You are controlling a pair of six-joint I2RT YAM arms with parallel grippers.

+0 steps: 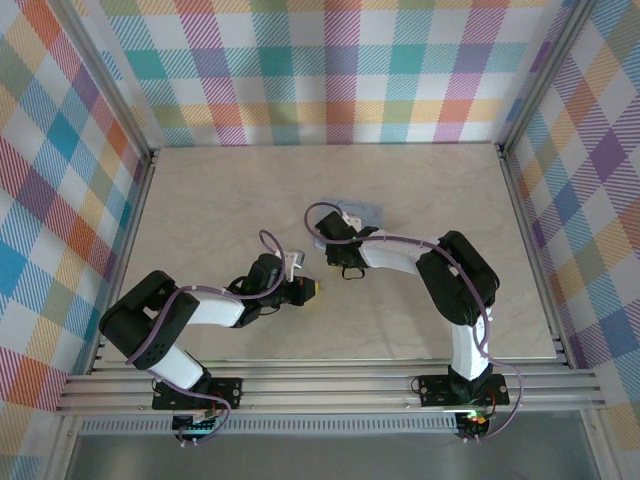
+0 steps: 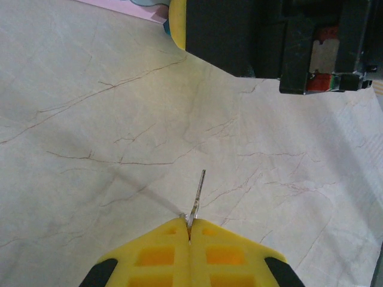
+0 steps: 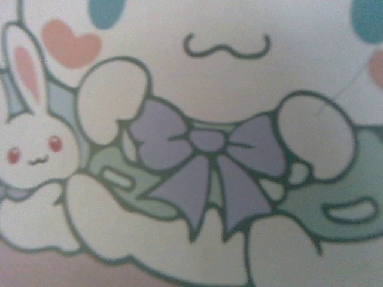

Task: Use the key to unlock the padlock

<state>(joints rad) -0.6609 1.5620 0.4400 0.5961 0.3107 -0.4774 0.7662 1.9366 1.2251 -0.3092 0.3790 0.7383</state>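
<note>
1 key (image 2: 198, 194) tight between L gripper (image 2: 190, 226) jaws; 1 tin (image 1: 362, 212) by R gripper (image 1: 338, 250) (jaw state unclear)

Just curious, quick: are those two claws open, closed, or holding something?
Left gripper: closed on the thin metal key.
Right gripper: close to the cartoon tin; cannot be told.

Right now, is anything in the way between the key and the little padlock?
Yes, probably. The left gripper holds the key pointing at the right gripper, whose dark body sits close to the tin. The padlock itself can't be made out; it may be hidden there.
</note>
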